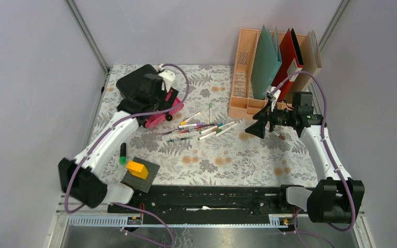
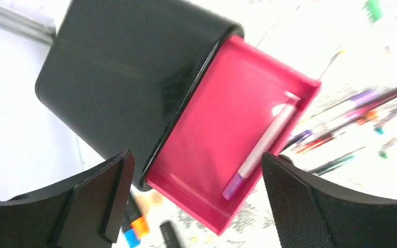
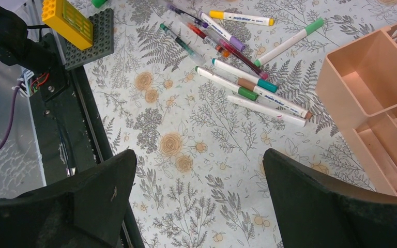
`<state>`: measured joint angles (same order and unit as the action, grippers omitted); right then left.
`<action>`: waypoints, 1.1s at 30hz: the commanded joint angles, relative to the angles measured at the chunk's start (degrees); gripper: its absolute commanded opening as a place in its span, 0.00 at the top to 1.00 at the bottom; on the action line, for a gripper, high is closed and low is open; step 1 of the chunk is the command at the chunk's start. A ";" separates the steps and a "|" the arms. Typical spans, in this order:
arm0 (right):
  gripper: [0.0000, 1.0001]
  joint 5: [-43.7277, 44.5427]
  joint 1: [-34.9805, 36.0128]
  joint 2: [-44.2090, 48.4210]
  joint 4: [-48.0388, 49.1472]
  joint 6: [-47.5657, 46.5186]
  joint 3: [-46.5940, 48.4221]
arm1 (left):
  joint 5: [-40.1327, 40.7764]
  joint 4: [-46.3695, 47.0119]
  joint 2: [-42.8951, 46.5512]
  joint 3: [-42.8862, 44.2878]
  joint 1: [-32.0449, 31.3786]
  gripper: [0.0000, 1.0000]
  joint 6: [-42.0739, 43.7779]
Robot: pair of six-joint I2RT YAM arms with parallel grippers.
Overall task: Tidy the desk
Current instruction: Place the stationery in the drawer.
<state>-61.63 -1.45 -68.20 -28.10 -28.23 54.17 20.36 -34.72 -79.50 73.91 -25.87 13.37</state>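
Observation:
The desk (image 1: pixel 227 155) is a flat top under a pale fern-and-flower cloth. Several markers (image 1: pixel 201 128) lie scattered at its middle; they also show in the right wrist view (image 3: pixel 248 77). My left gripper (image 2: pixel 194 199) is open and empty above the black drawer box (image 2: pixel 129 77), whose pink drawer (image 2: pixel 222 134) stands pulled out with one purple-capped marker (image 2: pixel 261 152) inside. In the top view the left gripper (image 1: pixel 152 90) hangs over that box. My right gripper (image 1: pixel 256 126) is open and empty, above bare cloth right of the markers; its jaws stand wide in the right wrist view (image 3: pixel 199 201).
A peach file rack (image 1: pixel 253 77) with green and red folders stands at the back right; its front compartments show in the right wrist view (image 3: pixel 372 88). A yellow brick on a grey baseplate (image 1: pixel 140 170) and a green marker (image 1: pixel 122 154) lie front left. Grey walls enclose three sides.

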 commanded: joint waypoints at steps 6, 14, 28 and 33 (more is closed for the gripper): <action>0.00 1.87 -0.15 2.26 -6.09 -8.47 5.31 | -30.78 19.96 21.18 -14.93 0.64 0.01 -19.78; 0.00 11.53 0.12 2.52 -14.89 -22.79 5.89 | -39.32 20.83 26.56 -23.32 0.65 0.01 -21.18; 0.10 47.81 0.08 -10.61 -1.83 -23.42 -2.49 | -35.49 22.99 29.41 -28.17 2.06 0.01 -19.35; 0.24 54.05 0.09 -17.06 4.25 -20.78 -2.54 | -35.73 22.85 28.91 -28.25 2.53 0.01 -19.34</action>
<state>-15.66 -1.45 -82.30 -30.89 -49.69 51.35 -15.00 -15.22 -50.43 45.87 -23.88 -6.48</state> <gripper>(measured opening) 0.789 0.987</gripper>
